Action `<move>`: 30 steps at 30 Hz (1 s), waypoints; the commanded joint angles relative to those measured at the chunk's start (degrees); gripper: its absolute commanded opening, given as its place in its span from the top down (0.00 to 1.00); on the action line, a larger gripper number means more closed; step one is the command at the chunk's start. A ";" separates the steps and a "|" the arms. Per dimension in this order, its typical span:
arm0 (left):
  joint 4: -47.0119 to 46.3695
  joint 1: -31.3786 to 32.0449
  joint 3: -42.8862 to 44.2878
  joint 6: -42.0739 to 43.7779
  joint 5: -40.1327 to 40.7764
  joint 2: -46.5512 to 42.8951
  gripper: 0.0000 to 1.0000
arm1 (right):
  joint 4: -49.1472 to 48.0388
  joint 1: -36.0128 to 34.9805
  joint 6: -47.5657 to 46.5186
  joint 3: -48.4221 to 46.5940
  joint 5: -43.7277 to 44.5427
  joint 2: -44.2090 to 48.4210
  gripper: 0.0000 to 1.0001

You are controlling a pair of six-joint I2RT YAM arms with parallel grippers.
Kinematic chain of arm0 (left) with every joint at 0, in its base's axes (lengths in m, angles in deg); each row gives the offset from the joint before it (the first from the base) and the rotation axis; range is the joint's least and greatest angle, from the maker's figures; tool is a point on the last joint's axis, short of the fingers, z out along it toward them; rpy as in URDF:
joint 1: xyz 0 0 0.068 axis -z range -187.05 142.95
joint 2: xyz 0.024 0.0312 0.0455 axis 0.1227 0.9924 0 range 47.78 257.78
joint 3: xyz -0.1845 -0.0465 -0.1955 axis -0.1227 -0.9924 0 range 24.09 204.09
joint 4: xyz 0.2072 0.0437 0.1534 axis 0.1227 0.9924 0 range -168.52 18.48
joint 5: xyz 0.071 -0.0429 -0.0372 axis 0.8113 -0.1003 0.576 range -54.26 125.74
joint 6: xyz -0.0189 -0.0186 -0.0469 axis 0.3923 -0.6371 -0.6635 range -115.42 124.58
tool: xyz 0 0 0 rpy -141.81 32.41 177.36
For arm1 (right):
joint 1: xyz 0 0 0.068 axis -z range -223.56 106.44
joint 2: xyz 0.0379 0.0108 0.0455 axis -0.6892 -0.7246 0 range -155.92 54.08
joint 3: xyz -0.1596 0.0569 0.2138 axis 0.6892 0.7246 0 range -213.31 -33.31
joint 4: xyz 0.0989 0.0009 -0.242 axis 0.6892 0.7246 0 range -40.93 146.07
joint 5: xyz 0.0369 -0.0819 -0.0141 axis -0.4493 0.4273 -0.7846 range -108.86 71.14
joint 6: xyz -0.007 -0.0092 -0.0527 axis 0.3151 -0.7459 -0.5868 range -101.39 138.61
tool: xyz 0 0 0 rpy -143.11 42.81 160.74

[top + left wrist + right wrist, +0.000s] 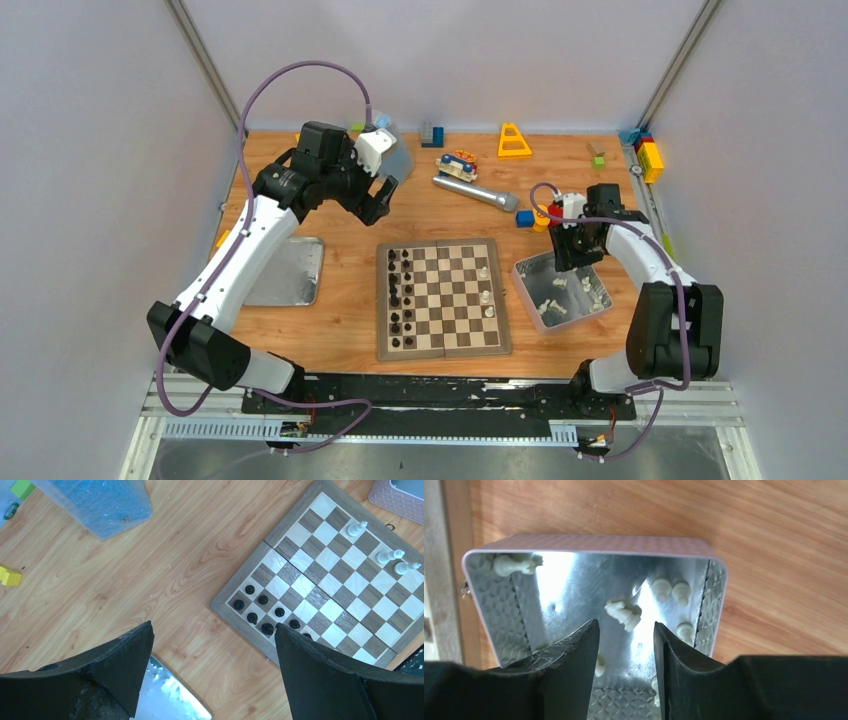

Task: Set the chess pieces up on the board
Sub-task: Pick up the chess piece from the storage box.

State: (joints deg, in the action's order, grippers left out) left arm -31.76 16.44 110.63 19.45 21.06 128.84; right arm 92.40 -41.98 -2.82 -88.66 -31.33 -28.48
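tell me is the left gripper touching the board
Apart. The top view shows the left gripper open over the table, beyond the board's far left corner; its wrist view sees the board well below.

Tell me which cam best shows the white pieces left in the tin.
Right wrist: it looks straight into the tin, individual white pieces distinct. Top external shows them tiny; left wrist catches only the tin's corner.

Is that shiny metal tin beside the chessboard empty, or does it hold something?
Not empty. The tin has several cream chess pieces lying on its floor, below the right gripper.
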 commanded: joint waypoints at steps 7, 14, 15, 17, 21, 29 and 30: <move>-1.37 -0.46 0.63 0.32 -1.76 -1.48 0.02 | -5.34 1.22 0.87 -4.37 3.58 -6.25 0.58; -1.40 -0.46 0.47 0.42 -1.67 -1.22 0.02 | -6.15 1.40 0.47 -3.99 4.08 -8.19 0.62; -1.40 -0.46 0.47 0.42 -1.67 -1.19 0.02 | -6.20 1.40 0.45 -3.85 3.97 -8.30 0.62; -1.48 -0.45 0.45 0.41 -1.68 -1.17 0.02 | -6.24 1.40 0.35 -3.75 3.90 -8.55 0.63; -1.40 -0.38 0.38 0.42 -1.60 -0.95 0.02 | -6.64 1.45 0.16 -3.38 4.03 -8.93 0.65; -1.32 -0.42 0.54 0.40 -1.63 -0.98 0.01 | -7.03 1.41 -0.05 -3.06 4.47 -9.99 0.70; -1.28 -0.43 0.55 0.41 -1.68 -1.07 0.01 | -7.03 1.40 -0.10 -3.02 4.47 -9.87 0.71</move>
State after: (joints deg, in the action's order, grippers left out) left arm -31.72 16.44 110.63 19.45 20.17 128.84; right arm 87.29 -40.78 -2.56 -90.92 -27.84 -38.25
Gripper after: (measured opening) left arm 0.984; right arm 0.307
